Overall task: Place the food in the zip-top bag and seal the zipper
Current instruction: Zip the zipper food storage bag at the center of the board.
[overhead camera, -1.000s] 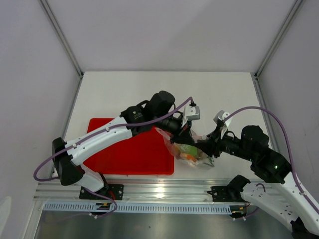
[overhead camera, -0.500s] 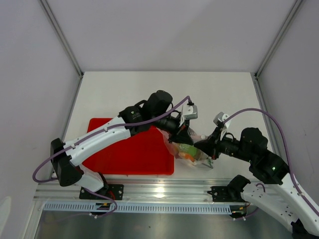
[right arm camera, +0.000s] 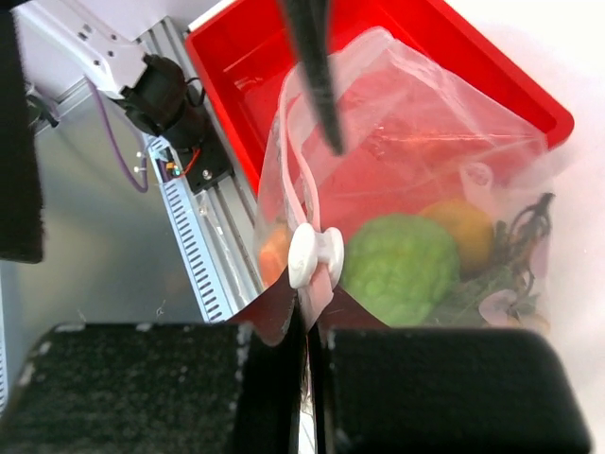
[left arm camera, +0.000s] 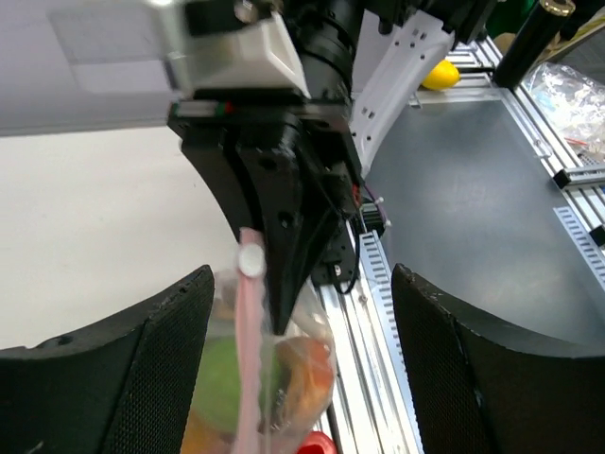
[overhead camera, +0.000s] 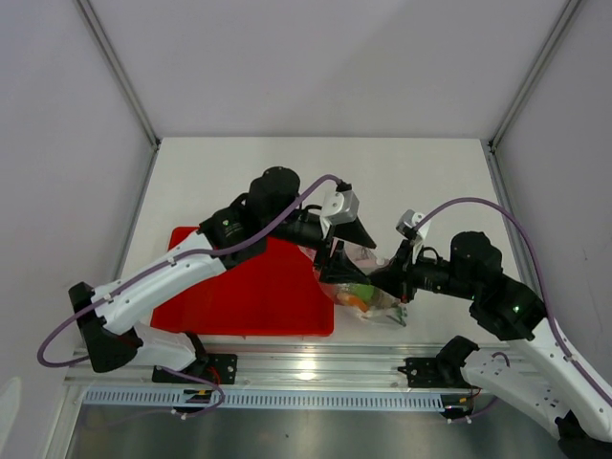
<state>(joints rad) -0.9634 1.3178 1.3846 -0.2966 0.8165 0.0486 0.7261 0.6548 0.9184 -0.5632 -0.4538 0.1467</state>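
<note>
Right gripper [right arm camera: 310, 331] clenched on the zipper [left arm camera: 250, 369]; left gripper [left arm camera: 298, 359] jaws wide, straddling the bag [right arm camera: 425, 161], holding nothing. Bag is held up just beside the tray [overhead camera: 239, 296], food [right arm camera: 402, 265] inside. Risk — one pinch slipping off the thin strip, mouth left unsealed.

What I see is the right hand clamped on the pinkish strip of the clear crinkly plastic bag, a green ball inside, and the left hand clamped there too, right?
Not quite: the left hand is open wide, not clamped, as the left wrist view shows. The right hand is clamped on the pinkish strip of the clear crinkly plastic bag, green ball inside.
</note>
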